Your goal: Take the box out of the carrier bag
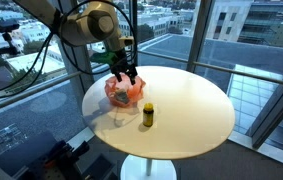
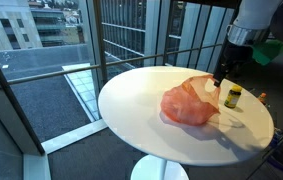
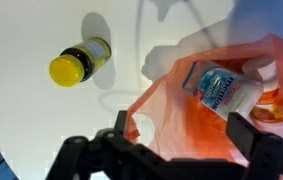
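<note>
An orange translucent carrier bag (image 3: pixel 196 110) lies on the round white table (image 3: pixel 31 110). It also shows in both exterior views (image 1: pixel 124 92) (image 2: pixel 189 103). Inside its open mouth lies a white box (image 3: pixel 221 87) with blue and red print. My gripper (image 3: pixel 181 135) is open and hovers straight over the bag, one finger at the bag's edge and the other over the far side near the box. In an exterior view my gripper (image 1: pixel 124 73) hangs just above the bag; it also shows in the other (image 2: pixel 221 78).
A small bottle with a yellow cap (image 3: pixel 79 62) stands on the table beside the bag, also seen in both exterior views (image 1: pixel 148 114) (image 2: pixel 233 96). Glass railing and windows surround the table.
</note>
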You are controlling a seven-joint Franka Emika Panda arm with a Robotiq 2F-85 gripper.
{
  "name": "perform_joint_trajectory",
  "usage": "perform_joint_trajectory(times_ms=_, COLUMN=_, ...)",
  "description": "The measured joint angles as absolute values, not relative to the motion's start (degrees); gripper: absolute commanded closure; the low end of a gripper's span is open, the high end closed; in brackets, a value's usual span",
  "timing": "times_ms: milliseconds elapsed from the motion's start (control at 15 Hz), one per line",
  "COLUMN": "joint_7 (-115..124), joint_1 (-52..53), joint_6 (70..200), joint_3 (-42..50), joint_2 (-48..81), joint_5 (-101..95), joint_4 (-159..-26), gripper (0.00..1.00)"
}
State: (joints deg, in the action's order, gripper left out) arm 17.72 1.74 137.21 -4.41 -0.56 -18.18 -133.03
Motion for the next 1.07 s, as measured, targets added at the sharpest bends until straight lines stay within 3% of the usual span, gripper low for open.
perform_joint_trajectory(times_ms=600, joint_7=17.11, joint_1=1.93, joint_6=138.13, joint_3=-4.37, joint_2=0.22, joint_5=-19.87, joint_4=-133.22, gripper=0.00)
perform_joint_trajectory(times_ms=1067, joint_7=2.10, joint_1=1.93, joint_6=147.87, joint_3=-3.88, joint_2=4.01, joint_5=-16.64, joint_4=-133.70, gripper=0.00)
